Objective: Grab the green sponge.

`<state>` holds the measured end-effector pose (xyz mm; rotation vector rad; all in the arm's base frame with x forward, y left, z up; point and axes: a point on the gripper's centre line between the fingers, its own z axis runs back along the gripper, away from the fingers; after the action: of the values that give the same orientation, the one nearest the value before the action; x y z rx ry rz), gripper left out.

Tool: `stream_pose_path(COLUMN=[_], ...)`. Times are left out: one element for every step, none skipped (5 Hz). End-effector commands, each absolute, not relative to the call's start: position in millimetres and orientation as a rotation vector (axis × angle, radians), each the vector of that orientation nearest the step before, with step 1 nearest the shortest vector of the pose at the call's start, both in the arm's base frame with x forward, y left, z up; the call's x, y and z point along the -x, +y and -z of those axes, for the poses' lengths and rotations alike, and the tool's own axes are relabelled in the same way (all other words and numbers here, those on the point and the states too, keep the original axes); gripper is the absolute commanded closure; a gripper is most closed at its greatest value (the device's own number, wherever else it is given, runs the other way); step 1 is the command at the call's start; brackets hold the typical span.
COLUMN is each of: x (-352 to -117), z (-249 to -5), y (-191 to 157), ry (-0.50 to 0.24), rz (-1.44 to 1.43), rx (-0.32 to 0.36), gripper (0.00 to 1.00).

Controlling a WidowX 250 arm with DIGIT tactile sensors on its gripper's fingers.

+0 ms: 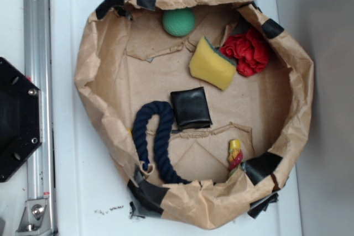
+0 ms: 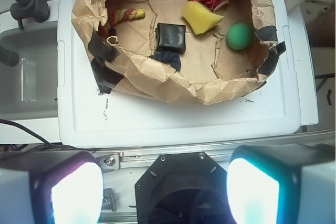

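Observation:
The green sponge (image 1: 212, 64) is a yellow foam block with a thin dark green layer along its far edge. It lies tilted in the back right of a brown paper bin (image 1: 88, 64), touching the red cloth (image 1: 247, 52). In the wrist view the green sponge (image 2: 201, 18) shows near the top, far from my gripper (image 2: 165, 187). The gripper is open wide with nothing between its fingers (image 2: 76, 190), and it hangs over the black robot base (image 2: 178, 182), outside the bin. The exterior view does not show the gripper.
Also in the bin are a round green ball (image 1: 178, 21), a black square pouch (image 1: 191, 108), a navy rope (image 1: 157, 136) and a yellow-red rope toy (image 1: 235, 156). The bin stands on a white lid (image 1: 72, 192). The robot base (image 1: 16, 120) and a metal rail (image 1: 38, 53) are at left.

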<state>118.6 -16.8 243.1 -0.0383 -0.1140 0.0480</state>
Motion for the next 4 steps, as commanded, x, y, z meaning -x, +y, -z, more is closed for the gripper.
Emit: stream_pose_path(x=[-118.6, -157.9, -193.9, -231.6], z=[-243.1, -210.8, -193.4, -165.1], y=[-16.8, 2.2, 6.3, 15.2], ry=[-0.114, -0.135, -0.174, -0.19], rz=[-0.048, -0.048, 0.003, 0.034], rx=[0.038, -0.037, -0.023, -0.008], gripper=[0.0, 0.0, 0.0, 0.0])
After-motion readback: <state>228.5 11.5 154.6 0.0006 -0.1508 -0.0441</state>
